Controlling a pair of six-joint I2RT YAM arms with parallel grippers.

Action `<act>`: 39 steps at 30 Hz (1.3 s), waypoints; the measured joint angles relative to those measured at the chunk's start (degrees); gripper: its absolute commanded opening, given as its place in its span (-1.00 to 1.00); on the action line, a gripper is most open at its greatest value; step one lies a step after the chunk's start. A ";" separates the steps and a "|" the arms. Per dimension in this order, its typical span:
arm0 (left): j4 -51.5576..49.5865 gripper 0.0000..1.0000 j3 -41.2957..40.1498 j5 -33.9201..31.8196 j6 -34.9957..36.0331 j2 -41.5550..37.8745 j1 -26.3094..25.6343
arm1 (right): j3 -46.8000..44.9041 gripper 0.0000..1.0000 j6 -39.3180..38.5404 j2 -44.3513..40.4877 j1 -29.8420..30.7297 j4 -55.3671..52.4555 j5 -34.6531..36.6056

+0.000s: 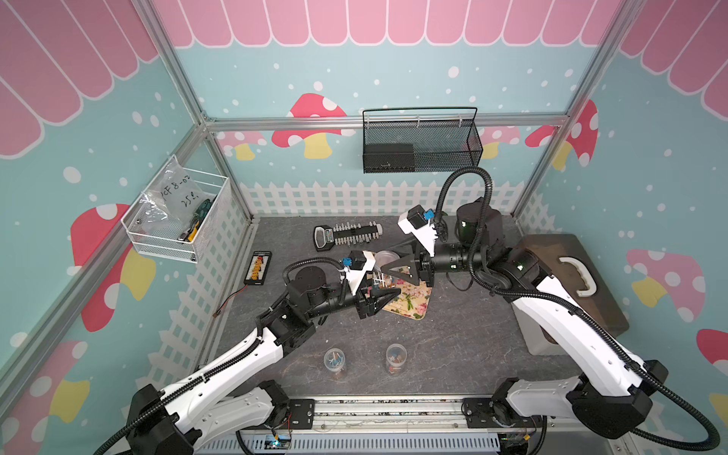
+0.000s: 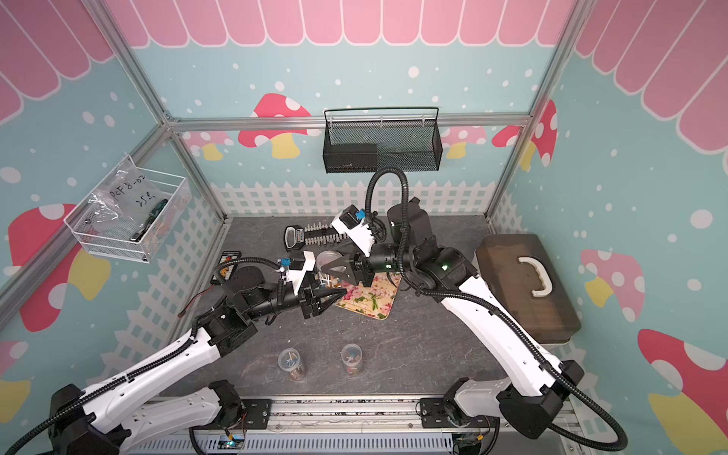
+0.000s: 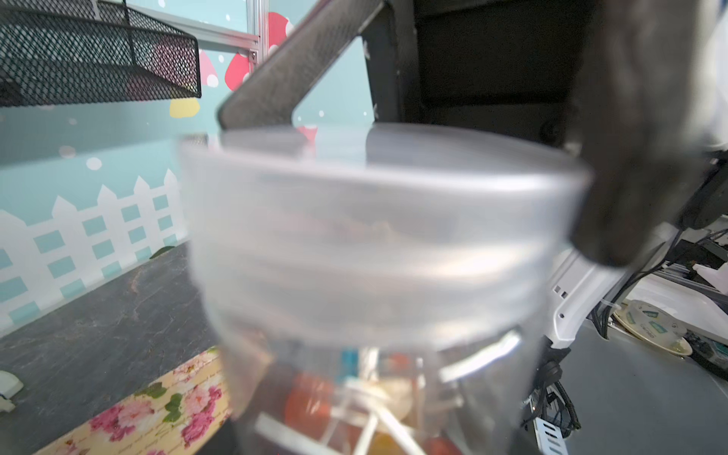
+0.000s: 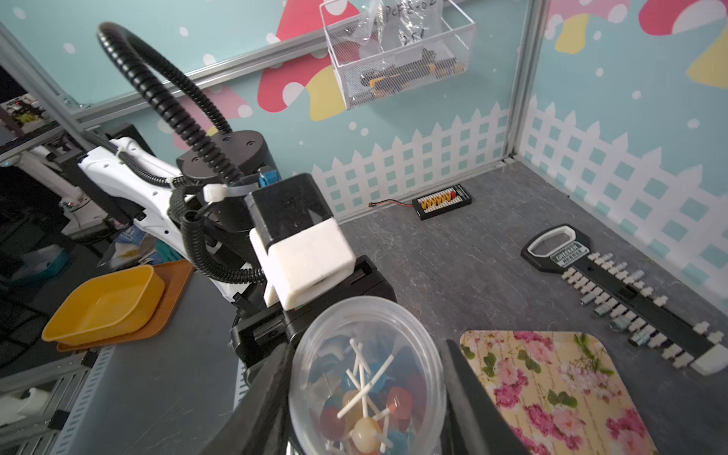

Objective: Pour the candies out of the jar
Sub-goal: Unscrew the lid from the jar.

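Left gripper (image 1: 388, 293): closed low on the jar (image 3: 492, 374); in its own wrist view the blurred jar wall hides its fingers.
Right gripper (image 4: 368, 346): fingers (image 4: 272, 394) on either side of the clear lid (image 3: 378, 189), both touching its rim and pinching it.
Candies (image 4: 366, 398): inside the jar, seen through the lid; white sticks crossed over orange, blue and red heads.
Hidden: the jar's base, but the jar is lifted off the table; both grippers cover part of the floral tray (image 1: 409, 301).
Jar place: at the tray's far edge on the left arm's side; over it or just off it is unclear.
Cut off: one end of the tray runs out of the right wrist view.
Behind the tray: socket rack (image 1: 348, 235), near but apart.
In front of the tray: bare tabletop (image 1: 453, 335), then one small jar (image 1: 335, 360) and a second small jar (image 1: 396, 356), well apart from it.
Right of the tray: brown case (image 1: 567, 275) at the table edge.
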 measured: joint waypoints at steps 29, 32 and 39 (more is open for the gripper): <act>-0.66 -0.22 1.55 -1.09 -0.66 3.65 -0.04 | -1.46 0.45 3.32 -5.09 -4.17 1.81 4.15; -0.39 -0.22 1.55 -1.27 -0.66 4.02 -0.04 | -2.75 0.44 5.97 -4.55 -3.43 1.81 6.45; -0.17 -0.22 1.55 -1.29 -0.66 4.22 -0.04 | -3.21 0.41 8.48 -3.13 -1.51 1.95 8.52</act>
